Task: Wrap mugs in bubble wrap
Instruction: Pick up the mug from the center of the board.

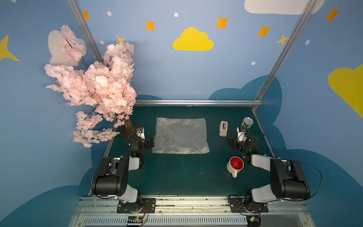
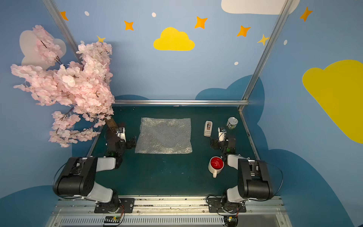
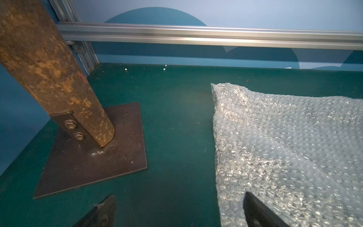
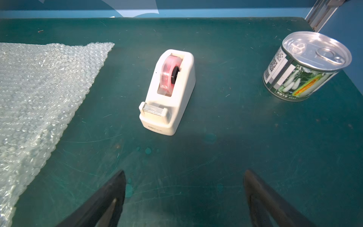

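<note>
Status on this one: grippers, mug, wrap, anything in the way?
Left gripper open, empty; right gripper open, empty. Mug upright beside flat bubble wrap, not on it. Tape dispenser and can off to the side, nothing blocking.

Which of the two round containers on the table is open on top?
The cream mug, showing its red inside; the silver can is sealed by a pull-ring lid.

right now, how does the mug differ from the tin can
The mug is cream ceramic, open-topped, red inside; the tin can is shiny metal, labelled, sealed by a pull-tab lid. The mug has a loop handle; the can has none. The mug sits nearer the robot than the can. Both stand upright on the table.
</note>
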Motion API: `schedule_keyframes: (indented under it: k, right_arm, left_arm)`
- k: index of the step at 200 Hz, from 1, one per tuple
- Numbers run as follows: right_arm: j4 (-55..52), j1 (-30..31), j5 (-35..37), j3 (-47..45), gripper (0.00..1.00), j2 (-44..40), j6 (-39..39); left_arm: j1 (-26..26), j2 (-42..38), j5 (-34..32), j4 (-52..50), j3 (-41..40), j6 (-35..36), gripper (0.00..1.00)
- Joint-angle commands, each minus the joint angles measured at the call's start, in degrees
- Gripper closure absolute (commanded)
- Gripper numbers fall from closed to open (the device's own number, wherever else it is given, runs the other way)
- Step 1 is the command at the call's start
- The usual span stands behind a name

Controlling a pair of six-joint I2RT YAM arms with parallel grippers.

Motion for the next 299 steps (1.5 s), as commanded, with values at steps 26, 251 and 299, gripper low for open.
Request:
schedule_keyframes:
  k: [26,251,299]
  right_arm:
    - [1.01,-0.01,-0.47,0.05,0.08,-0.06,0.08]
    - [-62.98,6.15,12.29,17.40,0.08,-20.45,21.51]
    - [-84.45,12.54,9.11,15.57,0.11,-31.31,39.37]
  left_arm:
    - [-0.12,0.47,-0.30,0.32,-0.47,-0.29,0.00]
    - [-6.06,-13.04,0.77,-31.99,12.31,2.29,0.00]
    - [-14.16,-9.90,-1.32,-37.02,17.86,-0.03,0.00]
